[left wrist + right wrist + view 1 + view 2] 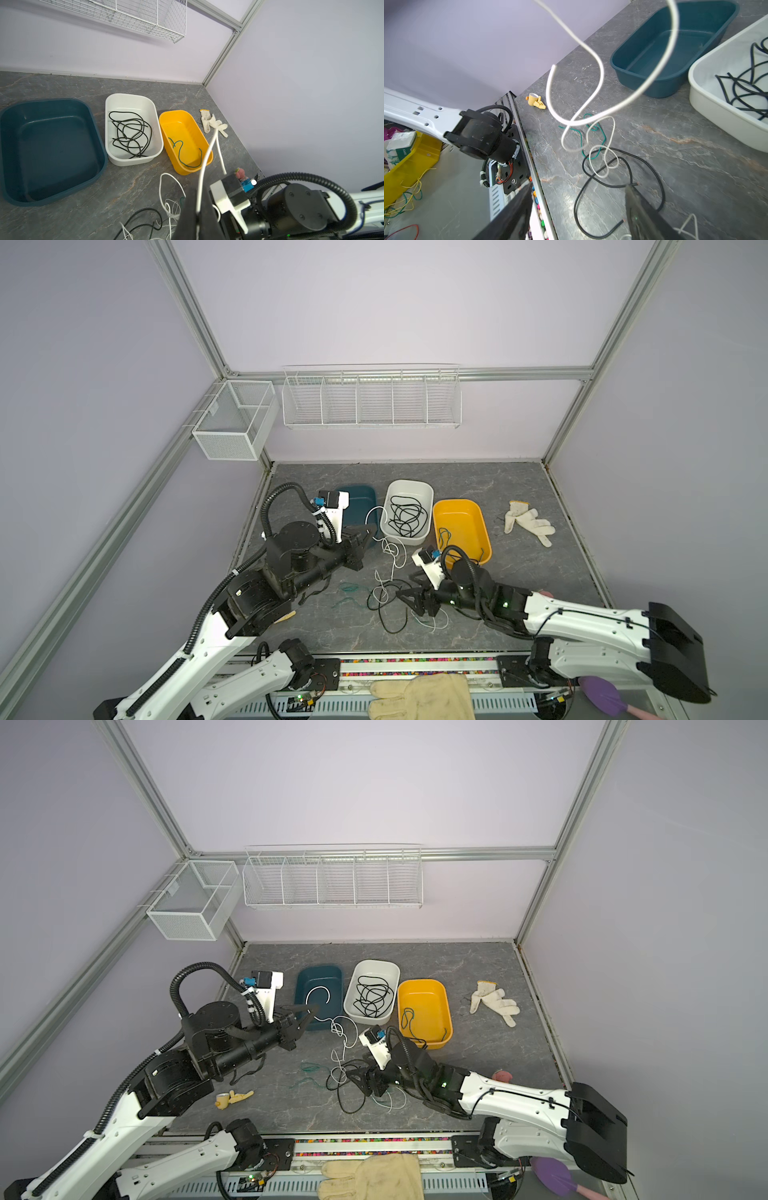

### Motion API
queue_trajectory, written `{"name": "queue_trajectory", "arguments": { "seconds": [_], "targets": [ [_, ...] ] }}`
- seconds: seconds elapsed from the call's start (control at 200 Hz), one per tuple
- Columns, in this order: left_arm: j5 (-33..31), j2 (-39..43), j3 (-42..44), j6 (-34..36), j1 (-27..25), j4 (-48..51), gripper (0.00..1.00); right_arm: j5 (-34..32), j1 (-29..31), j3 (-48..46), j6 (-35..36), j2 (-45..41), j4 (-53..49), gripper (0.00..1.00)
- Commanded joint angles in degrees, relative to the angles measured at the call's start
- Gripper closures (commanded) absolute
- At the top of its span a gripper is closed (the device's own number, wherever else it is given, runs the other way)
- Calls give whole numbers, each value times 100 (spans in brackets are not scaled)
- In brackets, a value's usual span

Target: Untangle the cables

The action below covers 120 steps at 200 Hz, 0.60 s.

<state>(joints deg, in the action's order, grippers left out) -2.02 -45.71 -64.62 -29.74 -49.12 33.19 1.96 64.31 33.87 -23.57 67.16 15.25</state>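
Note:
My left gripper (309, 1011) is shut on a white cable (318, 989), held up beside the dark teal bin (320, 967). In the left wrist view the cable (207, 153) rises from the closed fingers (187, 216). It trails down into a tangle of white loops (388, 549), a black cable (388, 614) and a teal-green cable (349, 589) on the table. My right gripper (409, 603) stands open low over the black cable (591, 187), with nothing held between its fingers (637, 207).
A white bin (409, 482) holds coiled black cables (405, 516). A yellow bin (465, 526) holds a green cable (444, 537). A white glove (528, 520) lies at the right, a small yellow toy (232, 1097) at the left. Wire baskets (372, 400) hang on the back wall.

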Motion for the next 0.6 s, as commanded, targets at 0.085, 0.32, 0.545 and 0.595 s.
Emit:
{"name": "queue_trajectory", "arguments": {
  "seconds": [0.085, 0.32, 0.545, 0.595],
  "targets": [
    [97, 171, 135, -286, 26, -445, 100, -352, 123, 165, -70, 523, 1358, 27],
    [80, 397, 264, -366, 25, -489, 100, -713, 171, 270, -82, 1037, 1999, 56],
    [8, 575, 316, -332, 25, -394, 100, -824, 232, 261, 27, 1190, 2090, 79],
    [-42, 608, 310, -292, 26, -343, 100, -865, 257, 225, 59, 1140, 2040, 83]
  ]
}}
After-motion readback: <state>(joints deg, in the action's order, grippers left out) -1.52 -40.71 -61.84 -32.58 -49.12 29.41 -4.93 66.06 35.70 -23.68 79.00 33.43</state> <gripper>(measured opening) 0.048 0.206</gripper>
